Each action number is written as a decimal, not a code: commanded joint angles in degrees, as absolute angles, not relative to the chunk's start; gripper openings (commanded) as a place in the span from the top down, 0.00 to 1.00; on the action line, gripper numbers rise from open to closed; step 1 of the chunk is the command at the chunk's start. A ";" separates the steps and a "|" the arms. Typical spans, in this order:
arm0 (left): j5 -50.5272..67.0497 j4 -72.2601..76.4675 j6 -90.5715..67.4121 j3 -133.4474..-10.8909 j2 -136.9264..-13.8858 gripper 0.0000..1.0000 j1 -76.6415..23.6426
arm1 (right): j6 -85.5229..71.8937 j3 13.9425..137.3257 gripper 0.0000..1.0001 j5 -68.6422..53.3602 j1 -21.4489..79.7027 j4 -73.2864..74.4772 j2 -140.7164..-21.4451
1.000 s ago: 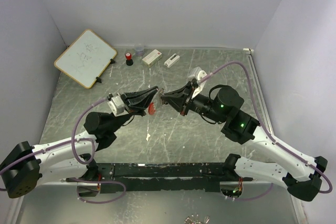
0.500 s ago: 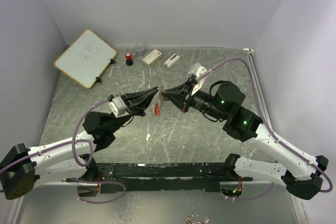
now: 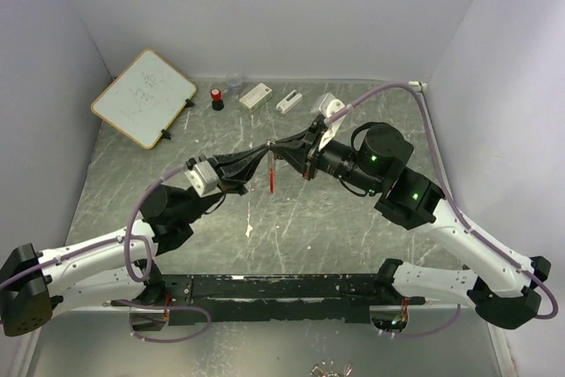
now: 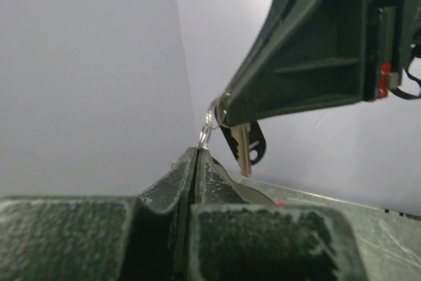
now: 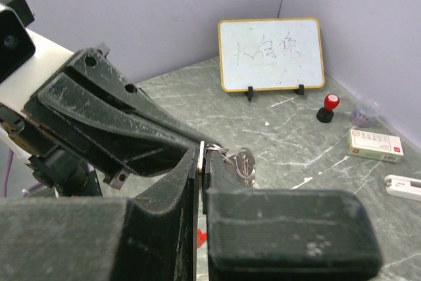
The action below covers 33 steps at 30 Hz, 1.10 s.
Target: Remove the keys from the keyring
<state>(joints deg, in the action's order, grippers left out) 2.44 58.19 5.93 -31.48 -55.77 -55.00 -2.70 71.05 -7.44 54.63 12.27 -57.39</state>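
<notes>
Your left gripper (image 4: pixel 197 153) is pinched fully closed on the silvery loop of the keyring (image 4: pixel 206 133), which hangs in mid-air between the arms with its red clip (image 3: pixel 271 180) dangling below. The right gripper (image 5: pixel 200 157) is clamped just as tight on the key (image 4: pixel 243 149) itself — hold both grips firm. Work the key round the coil with small, slow twists rather than pulling straight apart.
</notes>
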 commanded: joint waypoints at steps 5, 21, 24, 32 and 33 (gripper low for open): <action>2.72 48.97 7.98 -32.10 -56.26 0.93 -55.69 | -1.17 75.40 1.00 -8.39 54.97 8.75 -56.43; 8.19 51.61 8.44 -31.59 -50.85 0.76 -55.74 | -2.33 73.84 1.00 -9.87 54.99 9.54 -57.00; 9.78 50.33 9.01 -31.84 -47.34 0.70 -55.72 | -1.88 73.99 1.00 -8.50 55.02 11.00 -56.24; 12.81 44.00 10.69 -34.58 -40.74 0.63 -55.72 | -0.98 73.60 1.00 -7.45 54.98 12.23 -54.82; 12.02 43.14 11.32 -35.10 -40.56 0.63 -55.66 | -0.90 73.50 1.00 -7.59 55.00 12.14 -54.55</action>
<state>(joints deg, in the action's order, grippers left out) 10.24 48.05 9.06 -32.21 -41.91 -55.66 -1.96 72.23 -8.36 54.78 13.41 -56.25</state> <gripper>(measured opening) 0.363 0.024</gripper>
